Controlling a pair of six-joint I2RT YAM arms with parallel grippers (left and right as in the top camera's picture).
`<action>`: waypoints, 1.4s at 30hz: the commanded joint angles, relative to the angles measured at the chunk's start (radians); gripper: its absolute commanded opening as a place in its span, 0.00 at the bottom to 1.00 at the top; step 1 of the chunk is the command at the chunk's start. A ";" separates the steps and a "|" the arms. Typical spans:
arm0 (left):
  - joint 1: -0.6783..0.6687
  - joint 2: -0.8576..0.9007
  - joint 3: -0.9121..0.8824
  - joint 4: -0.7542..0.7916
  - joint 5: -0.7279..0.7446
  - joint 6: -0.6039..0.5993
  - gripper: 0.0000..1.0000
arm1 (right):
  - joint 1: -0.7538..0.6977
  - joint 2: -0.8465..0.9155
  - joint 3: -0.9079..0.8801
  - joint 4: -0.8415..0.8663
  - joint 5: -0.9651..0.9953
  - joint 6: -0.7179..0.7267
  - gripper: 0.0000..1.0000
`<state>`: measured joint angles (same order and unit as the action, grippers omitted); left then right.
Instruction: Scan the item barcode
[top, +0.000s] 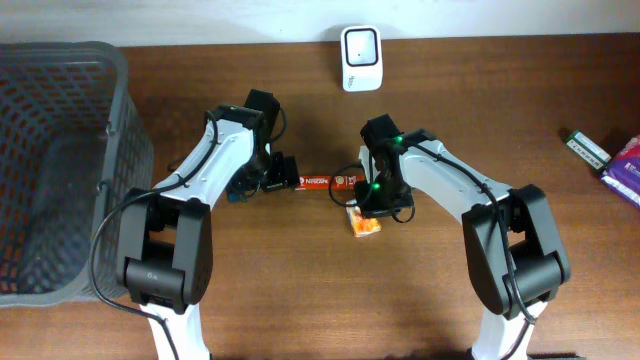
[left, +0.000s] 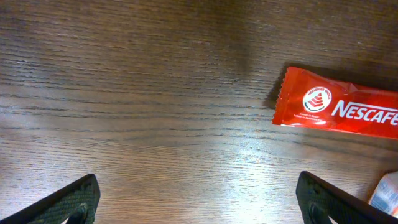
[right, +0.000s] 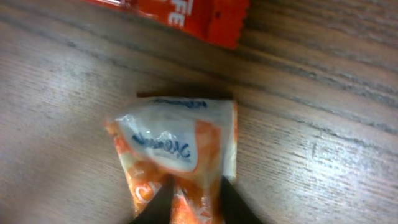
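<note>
My right gripper (right: 194, 186) is shut on a crinkled orange and white snack packet (right: 174, 140), pinching its near end just above the wood. In the overhead view that packet (top: 365, 226) lies under the right gripper (top: 377, 203) at the table's middle. A red Nescafe sachet (left: 339, 106) lies flat between the two arms (top: 322, 181). My left gripper (left: 199, 196) stands wide open over bare wood, the sachet off to its right. The white barcode scanner (top: 360, 45) stands at the table's far edge.
A dark mesh basket (top: 60, 90) fills the left side. At the right edge lie a small dark box (top: 586, 148) and a purple packet (top: 627, 168). The wooden table (top: 300, 290) shows bare toward the front.
</note>
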<state>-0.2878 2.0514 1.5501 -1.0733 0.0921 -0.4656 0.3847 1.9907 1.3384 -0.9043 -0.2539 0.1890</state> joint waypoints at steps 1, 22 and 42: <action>0.002 -0.015 0.001 -0.001 -0.011 -0.009 0.99 | -0.001 -0.007 -0.016 0.020 0.003 -0.001 0.08; 0.002 -0.015 0.001 -0.001 -0.011 -0.009 0.99 | -0.340 -0.008 -0.008 0.084 -1.298 -0.399 0.04; 0.002 -0.015 0.001 -0.001 -0.011 -0.009 0.99 | -0.300 -0.008 -0.008 0.329 -1.298 -0.329 0.04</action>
<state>-0.2878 2.0514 1.5501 -1.0733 0.0921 -0.4656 0.0788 1.9888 1.3273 -0.5846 -1.5249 -0.1341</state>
